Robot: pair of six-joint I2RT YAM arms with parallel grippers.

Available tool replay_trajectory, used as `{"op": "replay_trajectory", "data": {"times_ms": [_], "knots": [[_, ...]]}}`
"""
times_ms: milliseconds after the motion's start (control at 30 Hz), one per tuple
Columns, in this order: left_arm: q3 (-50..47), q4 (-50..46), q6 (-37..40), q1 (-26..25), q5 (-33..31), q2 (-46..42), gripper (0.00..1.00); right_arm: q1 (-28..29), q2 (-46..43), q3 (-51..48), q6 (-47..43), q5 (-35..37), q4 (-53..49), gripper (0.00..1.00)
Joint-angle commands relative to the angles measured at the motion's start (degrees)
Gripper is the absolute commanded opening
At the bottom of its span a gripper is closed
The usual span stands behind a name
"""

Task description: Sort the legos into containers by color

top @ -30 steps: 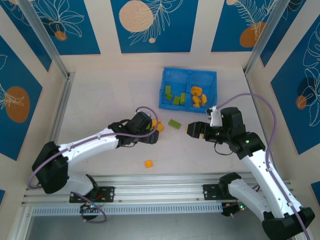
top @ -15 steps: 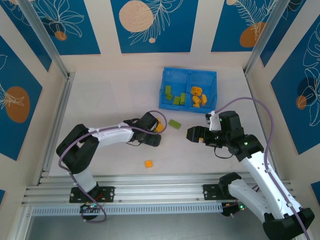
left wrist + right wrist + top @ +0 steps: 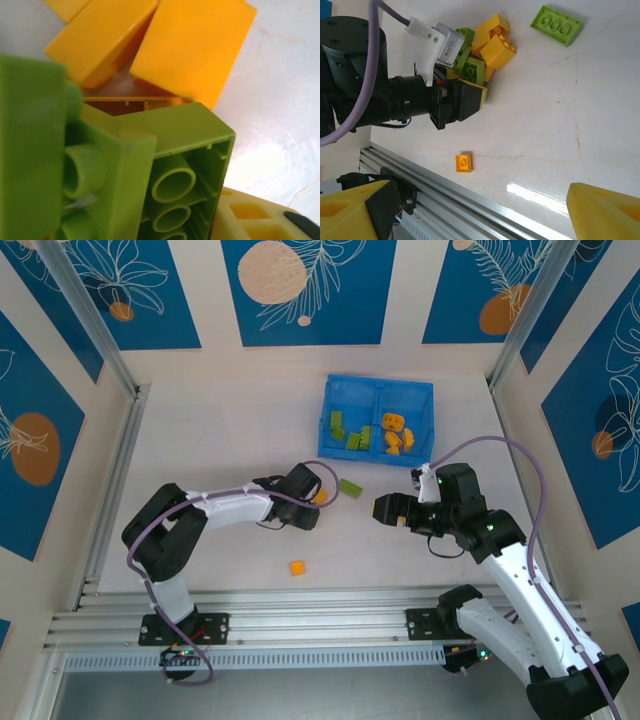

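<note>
Bin (image 3: 380, 383) at the far side of the table (image 3: 220, 440), bright blue, with lime green legos in its left compartment (image 3: 345, 405) and orange-yellow ones in its right compartment (image 3: 414, 408). The left gripper (image 3: 314, 498) has its tips pushed into a mixed pile (image 3: 482, 47) of green and yellow bricks, which lies just beyond it on the bin's side; whether its jaws have closed on anything I cannot tell, since one green brick (image 3: 170, 165) crowds its wrist camera. The right gripper (image 3: 383, 507) is spread wide with nothing between its fingers, and points across at the pile from the other side. Between the two grippers, a little nearer the bin, a loose green plate (image 3: 350, 487) lies flat, its long axis slanting across the table; I judge the right arm better placed to take it. A lone orange brick (image 3: 297, 567) sits well apart, near the front rail
</note>
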Motion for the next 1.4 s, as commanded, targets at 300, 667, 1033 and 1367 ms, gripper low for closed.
{"op": "replay_trajectory", "data": {"times_ms": [300, 667, 1033, 1367], "knots": [[2.18, -8.0, -0.35, -7.06, -3.08, -13.6, 0.34, 1.8, -0.32, 0.85, 1.59, -2.2, 1.33, 0.88], [23.36, -11.2, 6.88, -4.61, -6.22, -7.66, 0.34, 2.01, -3.2, 2.14, 3.25, 0.5, 1.75, 0.88], [44.65, -17.22, 4.94, -0.51, -4.69, 11.62, 0.37, 2.32, -8.71, 0.82, 4.43, 1.76, -3.65, 0.88], [64.14, -21.1, 4.22, 3.35, -2.64, 24.22, 0.34, 2.27, -7.84, 1.7, 4.22, 2.11, -2.29, 0.88]]}}
